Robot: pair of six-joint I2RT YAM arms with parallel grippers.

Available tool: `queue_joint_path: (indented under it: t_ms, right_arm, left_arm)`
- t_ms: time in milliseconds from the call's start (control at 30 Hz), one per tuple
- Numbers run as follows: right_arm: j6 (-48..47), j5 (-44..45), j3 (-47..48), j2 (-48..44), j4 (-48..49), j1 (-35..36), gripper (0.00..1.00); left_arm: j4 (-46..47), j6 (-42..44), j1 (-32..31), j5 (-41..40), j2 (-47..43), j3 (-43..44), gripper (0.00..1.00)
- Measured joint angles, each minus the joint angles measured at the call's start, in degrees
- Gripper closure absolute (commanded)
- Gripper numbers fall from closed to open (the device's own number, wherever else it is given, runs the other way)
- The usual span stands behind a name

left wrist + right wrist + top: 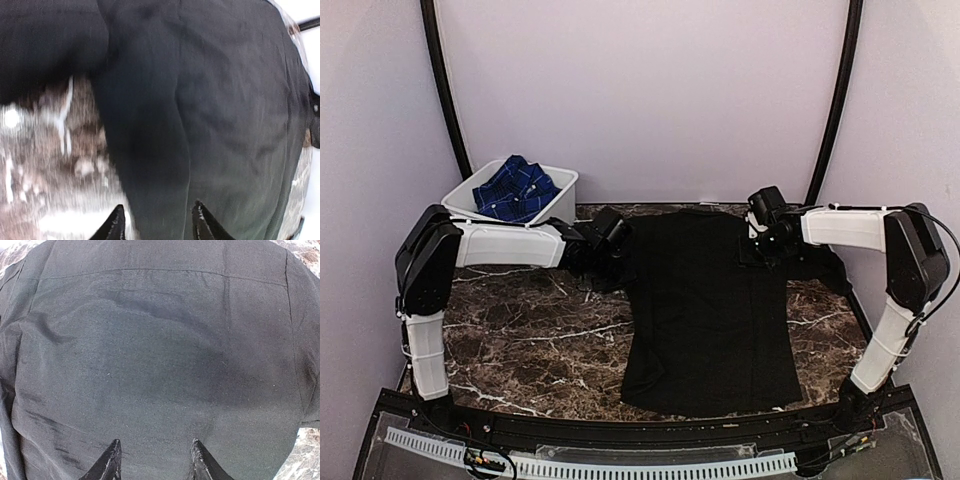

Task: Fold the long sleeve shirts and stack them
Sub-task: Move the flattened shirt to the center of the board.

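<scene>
**Black shirt spread flat, checked shirt in the tub**

Pale lilac walls (650, 90) close in the back and both sides. Below them lies the worktop (520, 340), a dark brown polished marble with white veins.

The black shirt (710, 320), a matte woven cloth, is spread flat on the worktop from the centre toward 3 o'clock. Its hem is at 6 o'clock and its shoulders are at 12. The body forms a long, nearly rectangular panel with straight seams and only faint creases.

The left arm (510, 245) reaches in from 9 o'clock and the right arm (850, 228) from 3 o'clock. Both have white shells with black joints.

A white plastic tub (560, 185), rectangular with rounded corners, sits at 10 o'clock against the back wall. It holds the blue checked shirt (515, 188), which is crumpled into a loose heap that rises above the rim.

The left jaws are at the shirt's 9 o'clock edge near the shoulder. Their dark pointed fingertips (200, 222) stand partly apart, straddling the cloth edge where it meets the marble. The blurred wrist view shows no cloth pinched between them.

The right jaws are over the 2 o'clock shoulder. Their fingertips (199, 460) are likewise partly apart above smooth cloth, and they hold nothing.
</scene>
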Motion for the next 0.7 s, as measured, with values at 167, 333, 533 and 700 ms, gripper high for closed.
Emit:
queue_joint_path:
  t_ms: [167,333,533,700]
  right_arm:
    - [-0.4,-0.2,0.1,0.0,0.1,0.0,0.58]
    - [-0.4,-0.4,0.8,0.8,0.5,0.0,0.58]
    - [-0.4,-0.2,0.9,2.9,0.7,0.0,0.58]
    - [-0.4,-0.1,0.7,4.5,2.0,-0.2,0.57]
  left_arm:
    - [1.8,-0.3,2.6,-1.0,5.0,5.1,0.67]
    - [2.3,-0.1,5.7,0.0,10.6,10.6,0.70]
    - [2.5,0.5,8.4,2.7,15.9,14.1,0.71]
    - [2.8,1.6,9.5,4.9,16.4,14.6,0.71]
